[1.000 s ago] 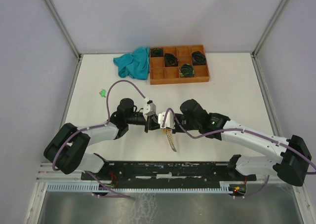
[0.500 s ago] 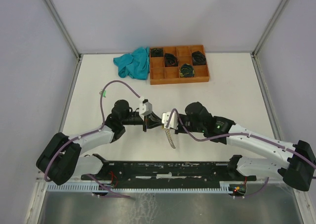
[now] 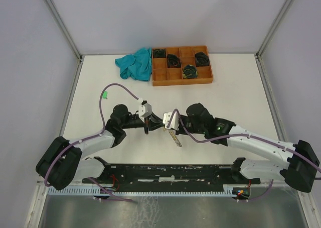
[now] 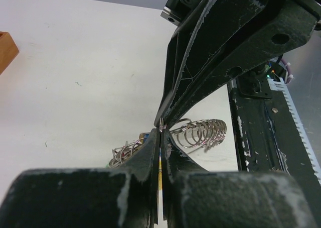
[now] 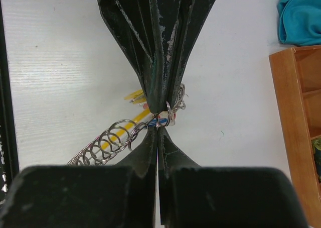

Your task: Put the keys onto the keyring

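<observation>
Both grippers meet tip to tip well above the table. My left gripper [image 3: 153, 128] [image 4: 160, 131] is shut on the keyring, and a yellow sliver of it shows between the jaws. The keyring's yellow segment [image 5: 122, 131] runs through a dangling silver spiral coil [image 3: 174, 137] [image 4: 200, 132] [image 5: 103, 145]. Opposite it, my right gripper [image 3: 160, 128] [image 5: 158, 127] is shut on a key with a blue tag [image 5: 163, 121]. More keys [image 4: 124, 152] with yellow and red tags [image 5: 134, 95] bunch behind the tips. A green-tagged key [image 3: 105, 94] lies alone at the left.
An orange-brown tray [image 3: 156, 81] holding black coiled bundles stands at the back. A teal cloth [image 3: 134, 65] lies to its left. A black rail [image 3: 165, 170] runs along the near edge, below the arms. The purple cable [image 3: 120, 87] loops above the left arm.
The left gripper has risen slightly, still joined tip to tip with the right. The dangling coil has swung and now hangs shorter. Both grips are unchanged.
</observation>
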Robot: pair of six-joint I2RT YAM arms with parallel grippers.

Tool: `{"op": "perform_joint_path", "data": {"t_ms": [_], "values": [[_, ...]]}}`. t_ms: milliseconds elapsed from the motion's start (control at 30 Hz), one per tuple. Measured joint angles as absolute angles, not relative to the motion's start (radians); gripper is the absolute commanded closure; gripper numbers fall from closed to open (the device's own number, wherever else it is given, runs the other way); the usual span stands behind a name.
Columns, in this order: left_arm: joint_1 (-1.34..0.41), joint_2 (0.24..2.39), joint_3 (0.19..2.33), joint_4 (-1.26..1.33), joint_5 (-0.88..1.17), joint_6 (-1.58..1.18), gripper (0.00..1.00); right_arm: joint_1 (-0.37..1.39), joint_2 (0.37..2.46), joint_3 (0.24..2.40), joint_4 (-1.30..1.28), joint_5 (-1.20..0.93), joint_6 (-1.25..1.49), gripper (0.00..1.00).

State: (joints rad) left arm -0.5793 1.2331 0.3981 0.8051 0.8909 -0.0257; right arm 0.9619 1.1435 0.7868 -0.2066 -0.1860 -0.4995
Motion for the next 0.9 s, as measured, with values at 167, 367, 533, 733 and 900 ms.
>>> {"op": "perform_joint_path", "data": {"t_ms": [167, 367, 533, 733, 900], "values": [[-0.579, 1.234, 0.388, 0.825, 0.863, -0.034, 0.87, 0.961, 1.153, 0.786, -0.191, -0.179, -0.493, 0.99], [-0.579, 1.237, 0.387, 0.819, 0.806, -0.031, 0.68, 0.961, 1.166, 0.786, -0.197, -0.154, -0.483, 0.99], [-0.578, 1.215, 0.369, 0.801, 0.73, -0.028, 0.61, 0.959, 1.208, 0.787, -0.194, -0.126, -0.469, 0.99], [-0.578, 1.159, 0.339, 0.786, 0.566, -0.028, 0.55, 0.92, 1.309, 0.807, -0.169, -0.089, -0.427, 0.99], [-0.578, 1.09, 0.307, 0.771, 0.366, -0.031, 0.48, 0.813, 1.382, 0.846, -0.152, -0.065, -0.321, 0.99]]}}
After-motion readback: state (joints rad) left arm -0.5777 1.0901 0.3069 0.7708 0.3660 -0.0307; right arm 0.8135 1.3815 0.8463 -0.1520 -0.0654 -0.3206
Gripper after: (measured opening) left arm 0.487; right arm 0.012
